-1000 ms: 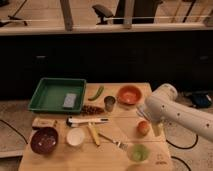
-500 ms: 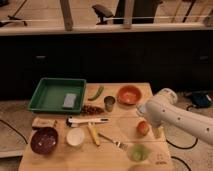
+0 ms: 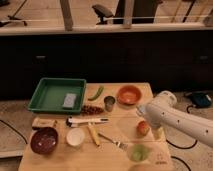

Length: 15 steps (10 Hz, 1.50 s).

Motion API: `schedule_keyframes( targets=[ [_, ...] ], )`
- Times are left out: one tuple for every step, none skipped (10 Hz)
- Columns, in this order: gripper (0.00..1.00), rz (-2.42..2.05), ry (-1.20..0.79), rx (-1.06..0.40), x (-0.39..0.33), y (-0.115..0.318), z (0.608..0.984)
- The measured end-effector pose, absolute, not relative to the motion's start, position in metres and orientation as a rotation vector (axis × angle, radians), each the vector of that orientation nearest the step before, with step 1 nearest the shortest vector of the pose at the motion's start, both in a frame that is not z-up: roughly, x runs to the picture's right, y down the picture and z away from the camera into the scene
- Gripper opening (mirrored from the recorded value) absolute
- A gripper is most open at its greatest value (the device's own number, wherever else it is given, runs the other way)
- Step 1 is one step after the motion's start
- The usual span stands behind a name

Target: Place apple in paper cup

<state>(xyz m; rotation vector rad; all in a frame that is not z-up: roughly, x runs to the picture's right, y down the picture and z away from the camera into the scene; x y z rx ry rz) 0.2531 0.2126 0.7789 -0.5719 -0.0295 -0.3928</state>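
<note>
Claw (image 3: 151, 131) beside apple (image 3: 143, 128); open or closed, cannot tell. Paper cup (image 3: 75, 137) well apart, left.

Apple (image 3: 143, 128): small, round, orange-red fruit with a paler yellowish patch. It is sitting toward the right side of the wooden tabletop (image 3: 125, 119), outside the cup.

Paper cup (image 3: 75, 137): small, white and round, pale cream inside. It is standing upright, mouth facing up and looking empty, toward the tabletop's front left, well apart from the apple.

Gripper (image 3: 152, 131): hanging at the white arm's end, just beside the apple on its right. Contact with the fruit has not been made.
</note>
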Motion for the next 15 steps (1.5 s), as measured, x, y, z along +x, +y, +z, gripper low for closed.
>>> schedule_keyframes(
  targets=[
    [0.8, -0.404, -0.035, -0.569, 0.252, 0.213, 0.78],
    [0.8, -0.415, -0.041, -0.566, 0.251, 0.213, 0.781],
    [0.8, -0.428, -0.048, -0.561, 0.25, 0.212, 0.782],
    [0.8, -0.441, -0.055, -0.558, 0.247, 0.212, 0.784],
    [0.8, -0.447, -0.06, -0.556, 0.246, 0.213, 0.785],
    [0.8, -0.456, -0.065, -0.554, 0.246, 0.213, 0.786],
    [0.8, -0.466, -0.072, -0.552, 0.245, 0.213, 0.787],
    [0.8, -0.474, -0.077, -0.55, 0.244, 0.213, 0.788],
    [0.8, -0.481, -0.081, -0.55, 0.245, 0.214, 0.789],
    [0.8, -0.491, -0.089, -0.547, 0.244, 0.214, 0.791],
    [0.8, -0.498, -0.093, -0.547, 0.243, 0.214, 0.792],
    [0.8, -0.505, -0.1, -0.545, 0.242, 0.214, 0.793],
    [0.8, -0.512, -0.107, -0.544, 0.242, 0.215, 0.795],
    [0.8, -0.52, -0.113, -0.544, 0.242, 0.215, 0.797],
    [0.8, -0.523, -0.121, -0.543, 0.241, 0.216, 0.798]
  ],
)
